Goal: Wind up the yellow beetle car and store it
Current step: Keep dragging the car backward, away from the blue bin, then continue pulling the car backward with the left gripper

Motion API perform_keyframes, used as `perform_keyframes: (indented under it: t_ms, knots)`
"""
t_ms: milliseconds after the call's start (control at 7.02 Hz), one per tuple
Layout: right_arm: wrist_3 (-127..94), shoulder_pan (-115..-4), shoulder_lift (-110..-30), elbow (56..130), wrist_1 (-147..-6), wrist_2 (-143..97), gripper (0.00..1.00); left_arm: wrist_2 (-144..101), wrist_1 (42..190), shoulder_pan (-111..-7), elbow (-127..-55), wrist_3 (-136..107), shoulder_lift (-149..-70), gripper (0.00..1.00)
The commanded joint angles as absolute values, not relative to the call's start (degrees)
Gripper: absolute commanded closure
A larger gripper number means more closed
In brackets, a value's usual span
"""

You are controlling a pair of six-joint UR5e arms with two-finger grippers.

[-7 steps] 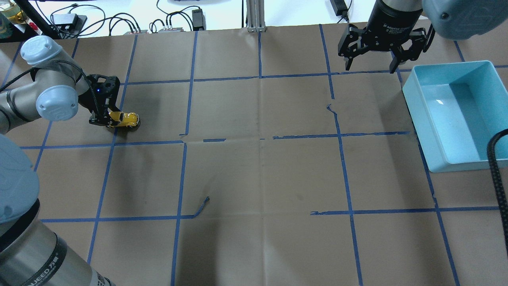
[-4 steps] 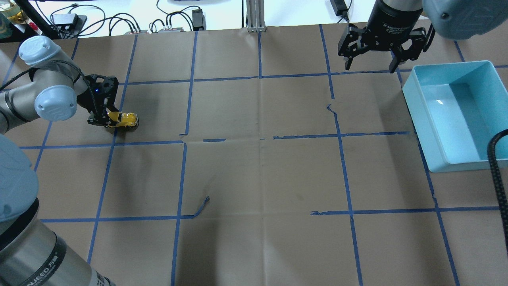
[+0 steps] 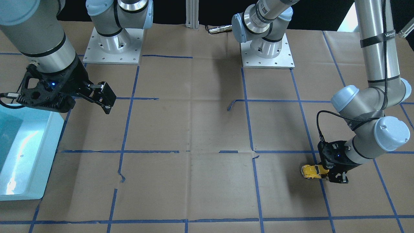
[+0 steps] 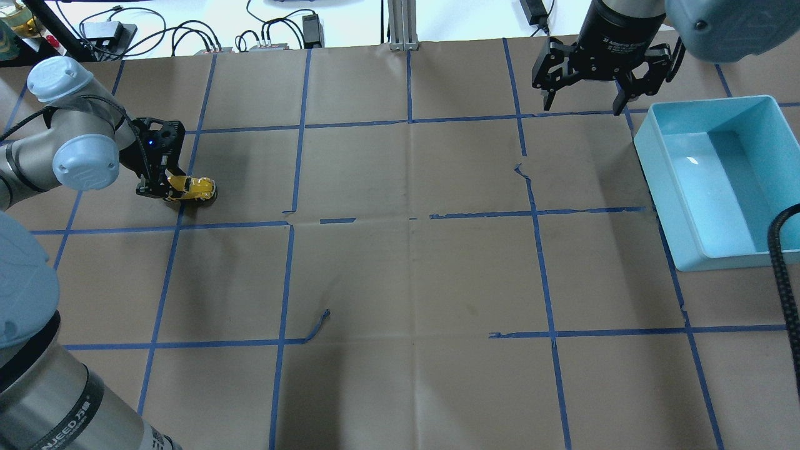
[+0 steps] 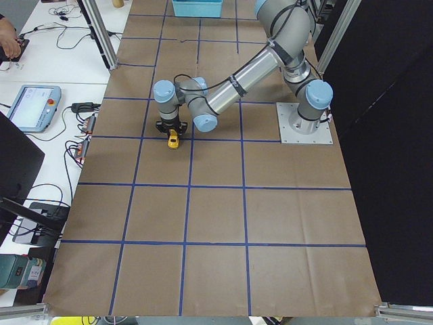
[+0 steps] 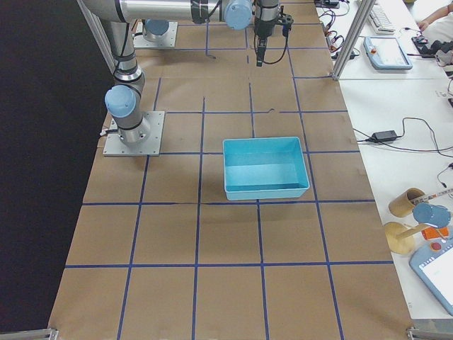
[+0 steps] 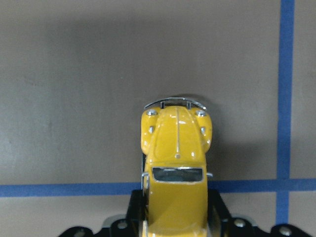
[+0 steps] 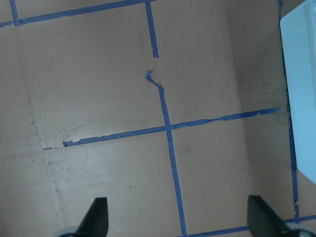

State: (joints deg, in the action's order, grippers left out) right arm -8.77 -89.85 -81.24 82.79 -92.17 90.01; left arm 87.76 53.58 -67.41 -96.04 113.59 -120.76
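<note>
The yellow beetle car (image 4: 199, 187) sits on the brown paper at the table's left side, nose pointing toward the middle. My left gripper (image 4: 167, 190) is shut on its rear half, fingers on both flanks. In the left wrist view the yellow beetle car (image 7: 176, 163) fills the lower centre, its bonnet and silver bumper pointing away from the black finger bases. The front-facing view shows the yellow beetle car (image 3: 311, 171) sticking out from the left gripper (image 3: 327, 173). My right gripper (image 4: 582, 105) hangs open and empty above the far right of the table.
A light blue bin (image 4: 712, 253) stands at the right edge, open and with nothing in it; the same bin (image 3: 32, 191) appears at the front-facing view's left. Blue tape lines (image 4: 294, 169) grid the paper. Cables and power bricks (image 4: 187, 34) lie beyond the far edge.
My left gripper has shifted slightly left with the yellow car in it, dragging it backward a little. The right arm has stayed still.
</note>
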Motion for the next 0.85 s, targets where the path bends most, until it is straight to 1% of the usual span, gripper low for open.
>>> perform_keyframes:
  t_ms: [0,712]
  knots:
    - [-8.8,-89.9,-81.2,82.8,-92.3,90.0,0.0,87.5,53.6,-66.6,-96.0,113.8,-120.8,1.0]
    - [-8.8,-89.9,-81.2,82.7,-92.5,89.9,0.0,87.5,53.6,-65.1,-96.0,115.3,-120.8,1.0]
